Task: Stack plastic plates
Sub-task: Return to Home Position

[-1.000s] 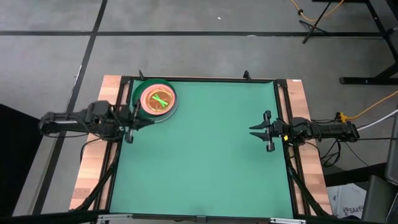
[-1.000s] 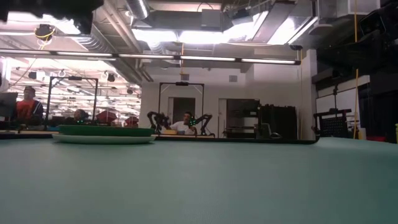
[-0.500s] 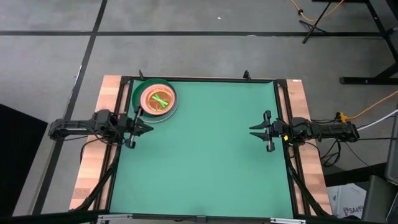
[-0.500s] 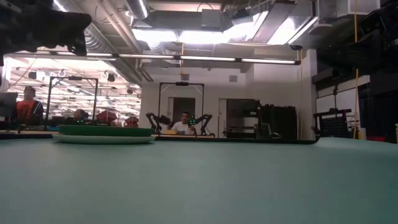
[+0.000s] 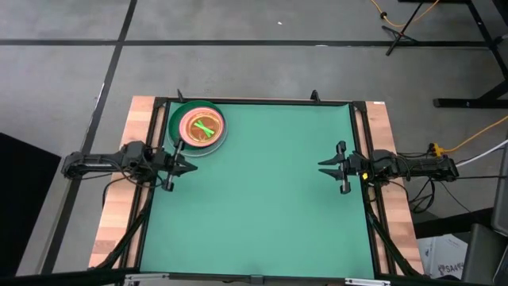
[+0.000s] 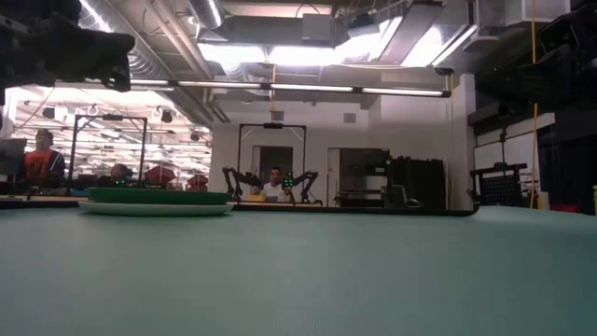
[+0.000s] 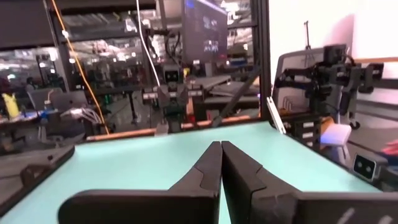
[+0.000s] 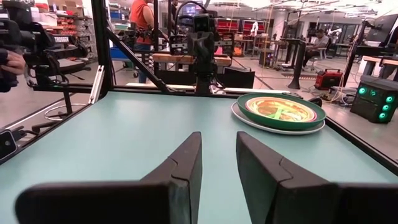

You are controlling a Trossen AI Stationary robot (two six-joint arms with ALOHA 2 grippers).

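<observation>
The plastic plates (image 5: 198, 127) sit in one stack at the far left corner of the green mat. Small translucent orange and pink plates with a bright green X in the middle lie inside a dark green plate, and a pale plate shows at the bottom. The stack (image 6: 154, 201) rests flat on the mat and also shows in the right wrist view (image 8: 278, 112). My left gripper (image 5: 192, 167) hovers just on the near side of the stack, shut (image 7: 221, 149) and holding nothing. My right gripper (image 5: 321, 166) waits at the mat's right edge, slightly open (image 8: 217, 152) and holding nothing.
The green mat (image 5: 262, 199) is bordered by a black frame (image 5: 254, 102) and wooden strips on the left and right. People sit and stand at benches in the room beyond the table (image 6: 275, 184).
My left gripper has drawn back from beside the plate stack, toward the table's near edge, and come lower. The plates have stayed still.
</observation>
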